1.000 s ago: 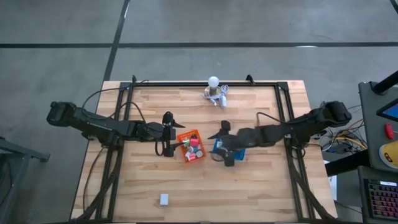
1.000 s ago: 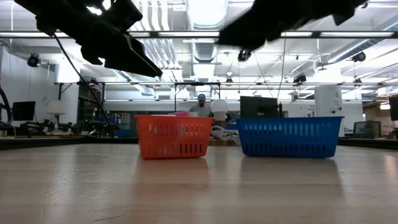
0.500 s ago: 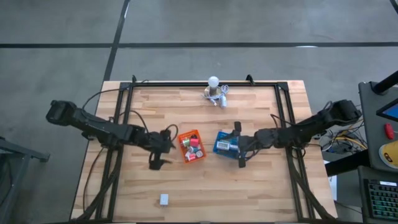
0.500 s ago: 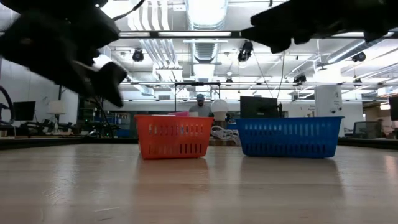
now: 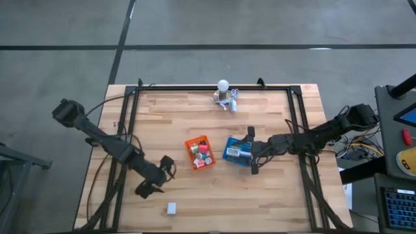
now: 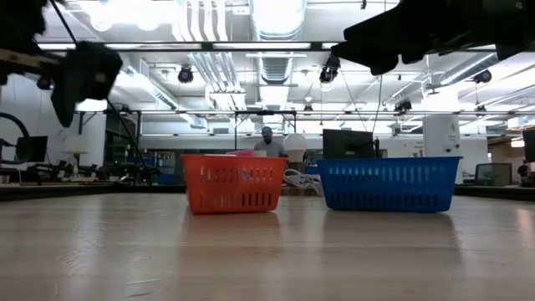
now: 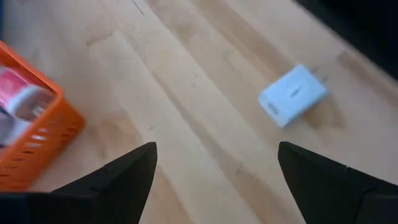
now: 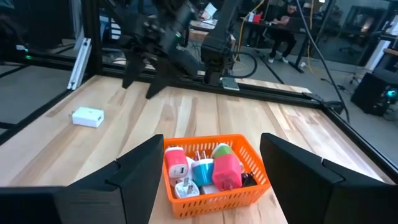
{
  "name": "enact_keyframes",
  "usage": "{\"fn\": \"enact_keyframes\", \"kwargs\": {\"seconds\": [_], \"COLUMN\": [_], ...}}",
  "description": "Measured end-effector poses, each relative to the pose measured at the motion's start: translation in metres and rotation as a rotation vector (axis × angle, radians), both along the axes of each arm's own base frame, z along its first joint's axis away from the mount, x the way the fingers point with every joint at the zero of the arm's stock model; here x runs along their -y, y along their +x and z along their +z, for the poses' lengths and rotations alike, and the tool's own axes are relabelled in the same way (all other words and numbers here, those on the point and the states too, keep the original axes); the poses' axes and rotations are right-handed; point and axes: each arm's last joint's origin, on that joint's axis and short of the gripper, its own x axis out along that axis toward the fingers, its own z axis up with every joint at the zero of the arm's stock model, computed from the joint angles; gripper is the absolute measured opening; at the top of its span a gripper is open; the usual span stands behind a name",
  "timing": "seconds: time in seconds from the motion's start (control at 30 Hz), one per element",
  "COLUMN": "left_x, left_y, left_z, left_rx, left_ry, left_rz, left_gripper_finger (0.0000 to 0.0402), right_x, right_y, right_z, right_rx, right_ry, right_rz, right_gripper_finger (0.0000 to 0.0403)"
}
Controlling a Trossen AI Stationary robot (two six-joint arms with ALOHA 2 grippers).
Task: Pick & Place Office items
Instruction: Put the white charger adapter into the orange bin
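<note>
Left gripper (image 5: 151, 182) hung open above the bare table, near the white charger (image 5: 171, 208). Right gripper (image 5: 251, 150) waited open over the blue tray (image 5: 235, 150); other items filled the orange tray (image 5: 192, 142).

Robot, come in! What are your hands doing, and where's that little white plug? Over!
Left end effector open, empty, hovering short of white plug. Right end effector open, empty, at blue basket. Plug alone on bare wood, nothing in the way.
</note>
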Motion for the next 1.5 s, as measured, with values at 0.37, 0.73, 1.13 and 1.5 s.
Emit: {"fn": "enact_keyframes", "kwargs": {"seconds": [0.37, 0.73, 1.13, 1.5], "left_x": [0.036, 0.091, 0.119, 0.126], "left_y": [0.01, 0.056, 0.058, 0.062], "left_z": [-0.005, -0.001, 0.001, -0.026], "left_rx": [-0.159, -0.285, -0.219, -0.251], "left_ry": [0.446, 0.58, 0.507, 0.558], "left_rz": [-0.303, -0.469, -0.621, -0.736], "left_gripper_finger": [0.0337, 0.0337, 0.0337, 0.0337], "right_x": [0.0, 0.0, 0.0, -0.001], "right_y": [0.0, -0.001, -0.001, -0.001], "right_z": [-0.001, -0.004, -0.008, -0.008], "right_rx": [-0.007, -0.043, -0.08, -0.082], "right_ry": [0.001, 0.012, -0.001, -0.003], "right_rz": [-0.01, -0.013, 0.002, 0.001], "right_gripper_finger": [0.026, 0.026, 0.026, 0.026]}}
